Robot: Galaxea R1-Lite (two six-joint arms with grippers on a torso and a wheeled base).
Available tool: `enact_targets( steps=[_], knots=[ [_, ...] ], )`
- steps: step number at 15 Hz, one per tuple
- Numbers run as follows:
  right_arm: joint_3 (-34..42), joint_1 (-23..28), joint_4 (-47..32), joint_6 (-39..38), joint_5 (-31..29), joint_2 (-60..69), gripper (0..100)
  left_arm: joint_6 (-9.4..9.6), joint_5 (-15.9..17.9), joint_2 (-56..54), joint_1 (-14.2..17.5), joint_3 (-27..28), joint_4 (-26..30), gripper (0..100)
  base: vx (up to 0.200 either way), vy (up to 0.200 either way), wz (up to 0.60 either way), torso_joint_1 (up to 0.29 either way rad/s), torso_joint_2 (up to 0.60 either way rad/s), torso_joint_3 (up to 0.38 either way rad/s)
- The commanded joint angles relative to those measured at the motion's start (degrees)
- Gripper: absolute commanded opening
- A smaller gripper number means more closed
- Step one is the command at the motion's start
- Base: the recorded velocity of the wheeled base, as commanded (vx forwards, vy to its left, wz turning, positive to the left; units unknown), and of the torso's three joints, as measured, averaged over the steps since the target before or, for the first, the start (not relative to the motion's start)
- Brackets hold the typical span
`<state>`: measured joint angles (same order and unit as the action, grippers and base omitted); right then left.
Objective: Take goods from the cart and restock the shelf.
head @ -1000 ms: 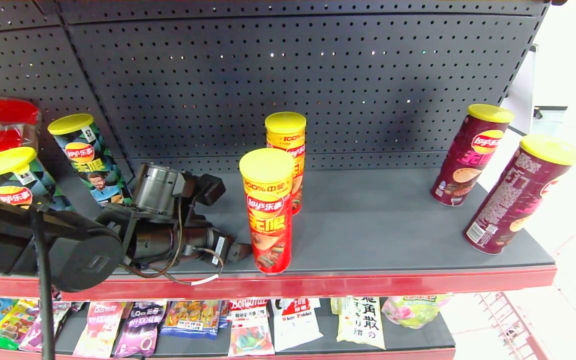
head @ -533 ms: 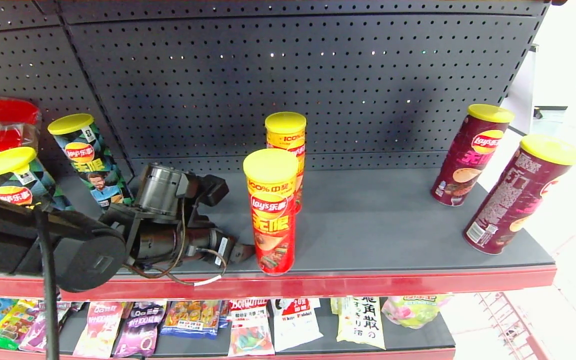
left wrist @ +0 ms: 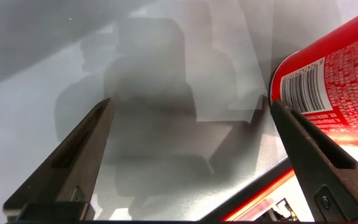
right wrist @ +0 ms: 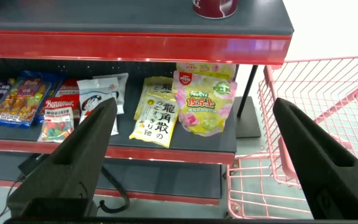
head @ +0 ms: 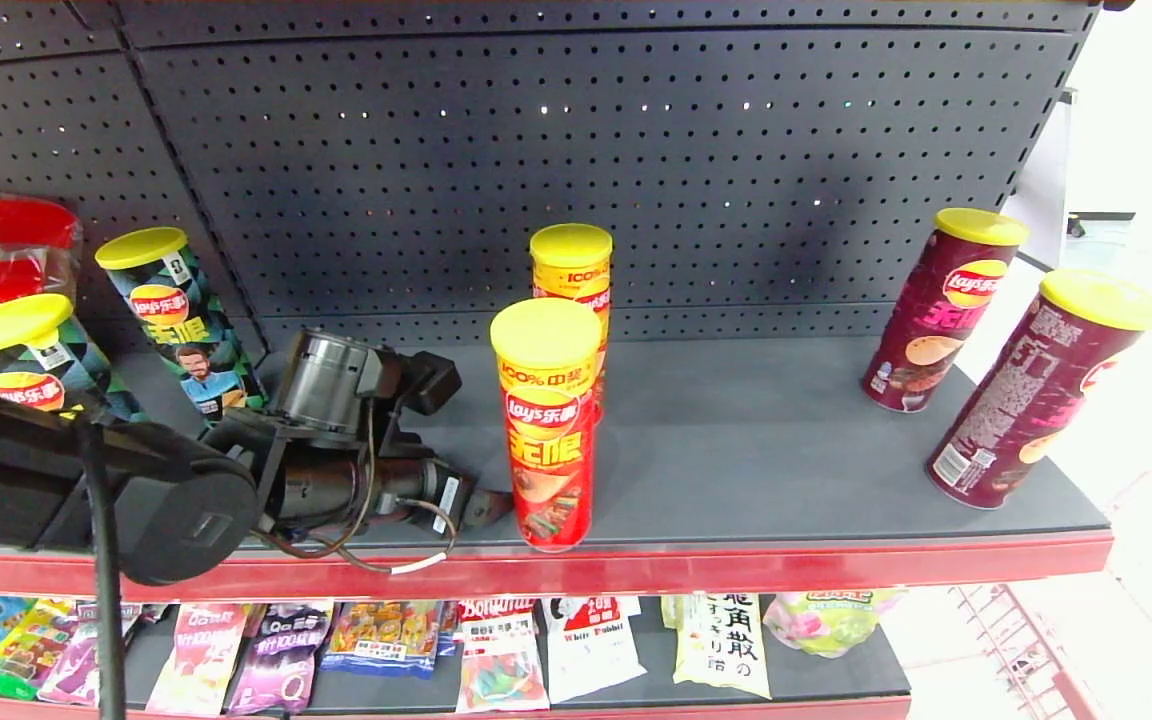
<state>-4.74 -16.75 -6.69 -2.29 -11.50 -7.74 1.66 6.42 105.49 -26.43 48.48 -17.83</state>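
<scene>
Easing rightward since the earlier frames, the left gripper (left wrist: 191,106) lies low on the grey shelf (head: 736,450), fingers (left wrist: 73,162) spread wide, one finger just beside the red, yellow-lidded chip can (head: 546,430), which stands upright at the shelf's front edge, a barcode (left wrist: 303,90) on its side. The right gripper (right wrist: 194,102), also spread, hangs near the pink wire cart (right wrist: 328,62).
</scene>
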Motion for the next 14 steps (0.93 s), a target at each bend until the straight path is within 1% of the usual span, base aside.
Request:
enact_targets(
  steps=[1, 10, 14],
  knots=[
    [0.00, -0.04, 0.01, 0.01, -0.02, -0.08, 100, 0.01, 0.08, 0.16, -0.03, 0.03, -0.01, 100, 0.000, 0.000, 0.00, 0.000, 0.00, 0.000],
    [0.00, -0.04, 0.01, -0.08, -0.02, -0.08, 100, -0.08, 0.08, 0.34, -0.38, 0.03, -0.09, 100, 0.000, 0.000, 0.00, 0.000, 0.00, 0.000],
    [-0.18, -0.04, 0.01, 0.01, -0.02, -0.08, 100, 0.10, -0.01, -0.10, -0.38, -0.76, -0.09, 100, 0.000, 0.000, 0.00, 0.000, 0.00, 0.000]
  ],
)
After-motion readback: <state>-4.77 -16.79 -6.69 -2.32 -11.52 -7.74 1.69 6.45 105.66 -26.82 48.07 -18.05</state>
